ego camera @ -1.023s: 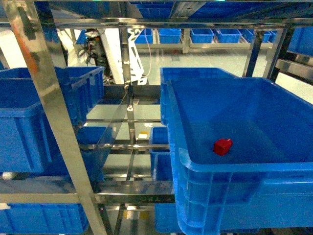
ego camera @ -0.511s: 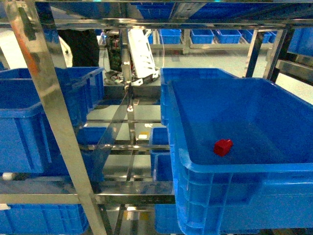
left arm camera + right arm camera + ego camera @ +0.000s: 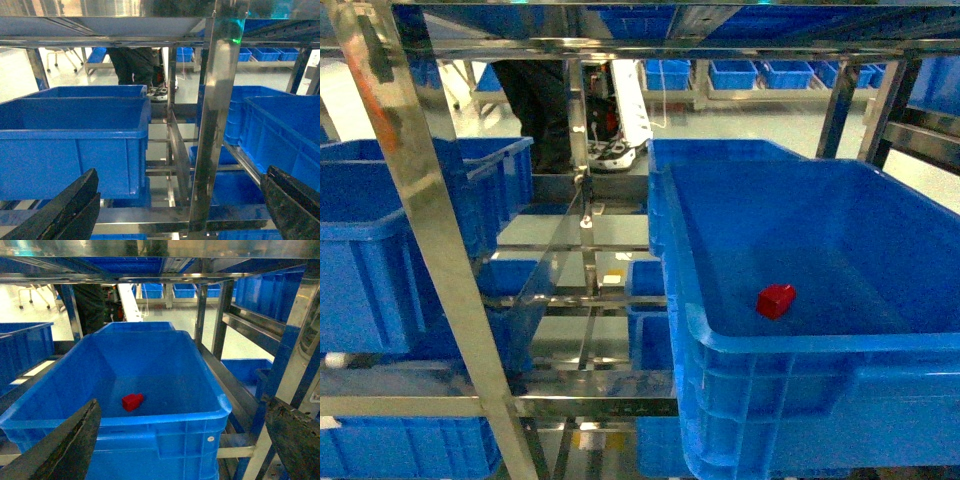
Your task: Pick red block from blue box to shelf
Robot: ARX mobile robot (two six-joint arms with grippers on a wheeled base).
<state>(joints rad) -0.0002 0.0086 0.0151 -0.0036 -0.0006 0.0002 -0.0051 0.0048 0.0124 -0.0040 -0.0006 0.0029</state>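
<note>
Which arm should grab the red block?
Right. Its open gripper faces the blue box holding the red block; the left gripper faces a shelf post and another crate.

We saw a stainless-steel shelf [image 3: 440, 260] of square posts and open rails filling all three views. On its right side, a large blue box [image 3: 840, 400] sat directly on the rails, its ribbed front wall near the head camera; the right wrist view showed the same box [image 3: 165, 437] resting beside a post. Behind it a second blue crate [image 3: 720, 152] stood touching its rear rim. On the left side, another blue crate [image 3: 360, 250] rested on the same tier, with one more [image 3: 490, 170] just behind it. Lower tiers carried further blue crates [image 3: 410, 445], partly hidden by rails. The left wrist view showed the left crate [image 3: 70, 150] sitting on the rails, well apart from the right ones.
</note>
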